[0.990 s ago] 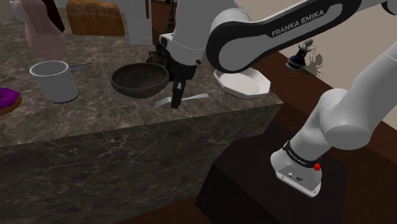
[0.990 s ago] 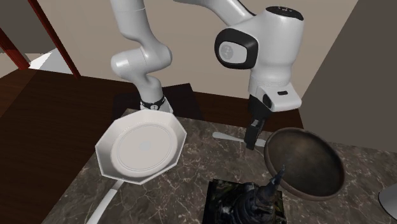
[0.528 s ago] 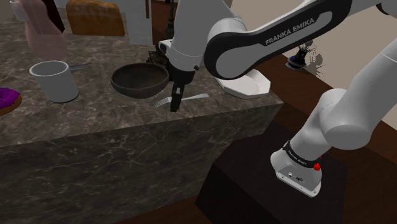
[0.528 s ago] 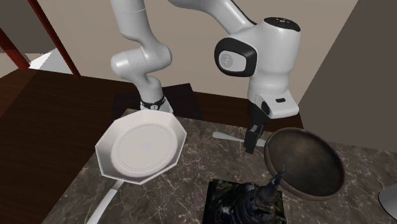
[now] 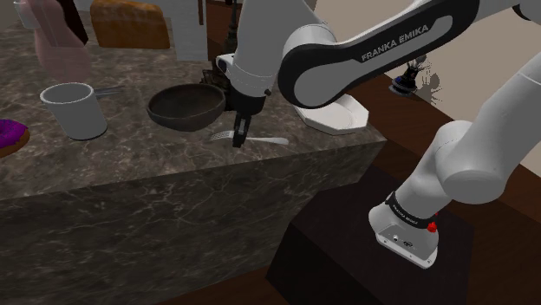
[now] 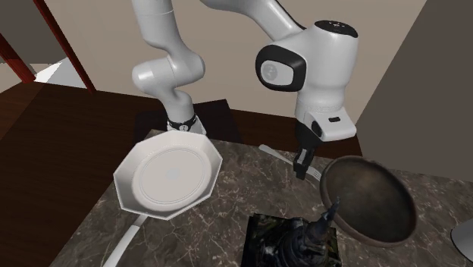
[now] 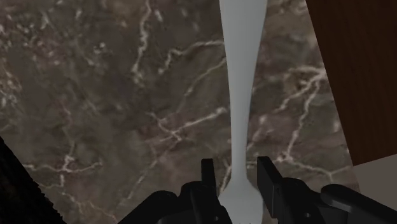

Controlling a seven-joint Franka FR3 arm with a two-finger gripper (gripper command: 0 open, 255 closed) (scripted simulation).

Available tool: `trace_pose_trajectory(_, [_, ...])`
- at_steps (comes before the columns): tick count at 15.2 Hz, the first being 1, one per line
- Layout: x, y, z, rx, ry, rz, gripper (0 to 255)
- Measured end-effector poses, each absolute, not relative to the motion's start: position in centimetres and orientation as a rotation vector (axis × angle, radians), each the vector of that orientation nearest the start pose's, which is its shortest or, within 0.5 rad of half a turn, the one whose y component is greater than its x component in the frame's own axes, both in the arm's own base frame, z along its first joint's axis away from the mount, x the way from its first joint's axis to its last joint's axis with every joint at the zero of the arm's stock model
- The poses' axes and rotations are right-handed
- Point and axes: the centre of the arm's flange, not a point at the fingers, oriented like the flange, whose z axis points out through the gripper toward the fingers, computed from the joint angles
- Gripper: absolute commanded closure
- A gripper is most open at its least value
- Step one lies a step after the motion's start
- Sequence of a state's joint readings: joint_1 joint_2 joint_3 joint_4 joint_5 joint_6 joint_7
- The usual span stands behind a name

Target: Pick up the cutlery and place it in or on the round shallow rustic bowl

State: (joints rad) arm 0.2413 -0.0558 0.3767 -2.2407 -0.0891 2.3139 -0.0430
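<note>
A pale grey fork (image 5: 270, 140) lies on the dark marble counter near its front edge, just beside the round dark bowl (image 5: 185, 106). My black gripper (image 5: 240, 137) points straight down at the fork's neck and is shut on it. In the wrist view the fingers (image 7: 208, 181) clasp the fork (image 7: 242, 95) where the handle widens toward the tines, and the handle runs away from the gripper (image 7: 235, 167). From the second exterior view the gripper (image 6: 303, 170) stands between the fork handle (image 6: 273, 151) and the bowl (image 6: 369, 199), close to the bowl's rim.
A white octagonal pan (image 5: 334, 114) (image 6: 168, 178) sits beside the fork, on the side away from the bowl. A grey mug (image 5: 76, 109), a purple doughnut (image 5: 9, 134) and a loaf (image 5: 130, 24) lie farther off. A dark statuette (image 6: 299, 237) stands near the bowl. The counter edge (image 5: 286, 160) is close.
The fingers have closed on the fork. The fork has swung round on the counter, and the bowl has slid a little away from the gripper.
</note>
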Motion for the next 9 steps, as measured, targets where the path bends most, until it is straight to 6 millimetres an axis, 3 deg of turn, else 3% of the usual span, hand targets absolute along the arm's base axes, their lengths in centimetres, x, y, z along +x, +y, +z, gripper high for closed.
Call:
trace_pose_trajectory(5, [43.0,30.5,40.3,-2.981,-1.118,-0.231,255])
trace_pose_trajectory(9, [43.0,30.6,41.8,-2.981,-1.119,-0.229,255])
